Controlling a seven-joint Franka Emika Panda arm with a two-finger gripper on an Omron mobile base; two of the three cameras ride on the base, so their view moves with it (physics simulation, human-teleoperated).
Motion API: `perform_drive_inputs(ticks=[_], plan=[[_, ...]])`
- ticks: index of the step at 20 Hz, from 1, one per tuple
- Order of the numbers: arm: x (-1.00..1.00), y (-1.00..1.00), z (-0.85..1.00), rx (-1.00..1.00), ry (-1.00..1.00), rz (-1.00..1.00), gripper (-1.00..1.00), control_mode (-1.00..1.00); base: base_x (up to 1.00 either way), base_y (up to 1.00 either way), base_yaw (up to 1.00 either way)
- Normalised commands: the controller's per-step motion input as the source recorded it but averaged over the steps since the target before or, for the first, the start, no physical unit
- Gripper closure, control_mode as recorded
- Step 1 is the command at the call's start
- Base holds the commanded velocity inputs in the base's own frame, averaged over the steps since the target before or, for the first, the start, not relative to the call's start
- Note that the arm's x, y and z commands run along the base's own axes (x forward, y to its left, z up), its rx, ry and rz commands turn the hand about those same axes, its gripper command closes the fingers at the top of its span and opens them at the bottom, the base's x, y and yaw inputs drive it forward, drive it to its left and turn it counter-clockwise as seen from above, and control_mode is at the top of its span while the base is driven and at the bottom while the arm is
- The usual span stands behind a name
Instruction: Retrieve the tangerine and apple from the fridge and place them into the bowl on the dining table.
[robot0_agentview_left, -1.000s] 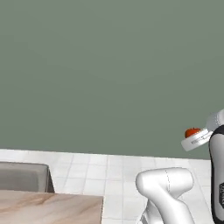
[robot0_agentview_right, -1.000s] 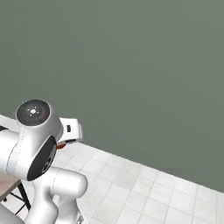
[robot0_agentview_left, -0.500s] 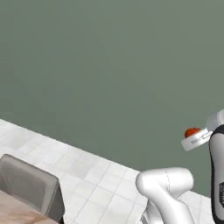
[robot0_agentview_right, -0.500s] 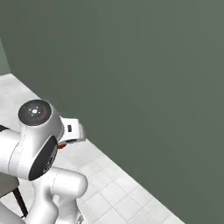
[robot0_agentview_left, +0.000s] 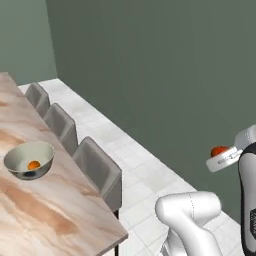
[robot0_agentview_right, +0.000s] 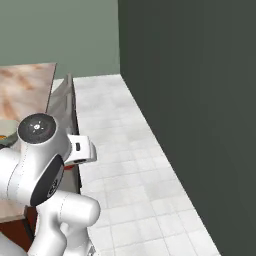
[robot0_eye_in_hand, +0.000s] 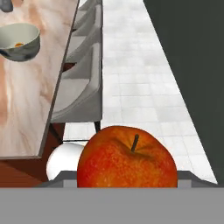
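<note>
Jaws pinch the apple (robot0_eye_in_hand: 127, 157), carried well away from the bowl (robot0_agentview_left: 29, 159) on the dining table (robot0_agentview_left: 60, 210); the tangerine (robot0_agentview_left: 33, 164) already sits inside that bowl. Apple looks firm, smooth, fairly light; gripping across its widest middle seems safest.

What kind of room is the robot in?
It looks like a dining area of a home. There is a long marbled table with grey chairs along its side, a bowl with a tangerine on it, and a white tiled floor.
</note>
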Motion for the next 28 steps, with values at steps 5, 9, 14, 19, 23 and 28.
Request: perform_drive_inputs(ticks=[5, 9, 14, 19, 23, 28], plan=[[0.00, 0.00, 0.00, 0.00, 0.00, 0.00, 1.00, 1.00, 0.63, -0.04, 0.68], [0.00, 0.00, 0.00, 0.00, 0.00, 0.00, 1.00, 1.00, 0.77, -0.41, 0.62], [0.00, 0.00, 0.00, 0.00, 0.00, 0.00, 1.00, 1.00, 0.67, -0.53, 0.61], [0.00, 0.00, 0.00, 0.00, 0.00, 0.00, 1.00, 1.00, 0.48, -0.49, 0.62], [0.00, 0.00, 0.00, 0.00, 0.00, 0.00, 1.00, 1.00, 0.42, -0.34, 0.65], [0.00, 0.00, 0.00, 0.00, 0.00, 0.00, 1.00, 1.00, 0.28, -0.34, 0.66]])
